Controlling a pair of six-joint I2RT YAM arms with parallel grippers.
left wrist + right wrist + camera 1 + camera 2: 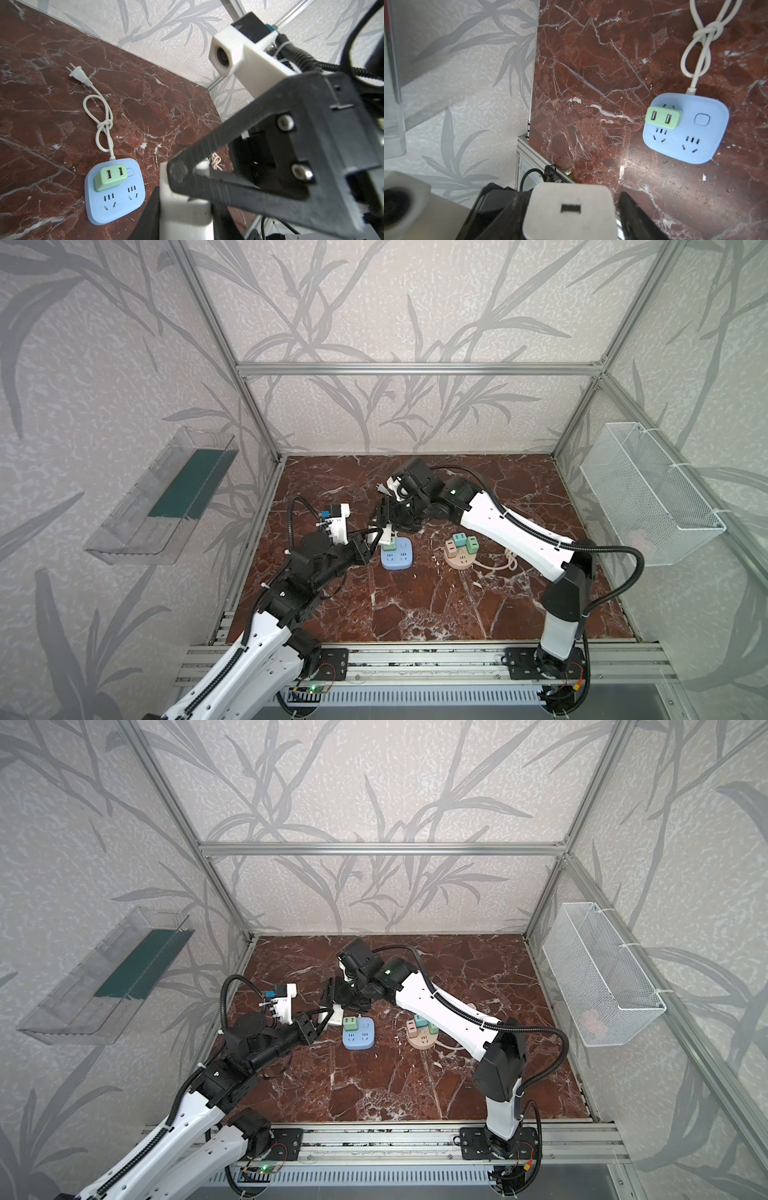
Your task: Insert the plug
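- left claw clamped tight on the white plug; the plug hangs clear of the surface, just beside the left edge of the blue power strip
- right claw spread wide about the same plug, gripping nothing; in the right wrist view one finger stands apart from the plug's side
- green adapter seated in one socket of the strip; two sockets beside it bare
- the strip's cord lies knotted on the surface
- round pink strip, well to the right, carrying several adapters
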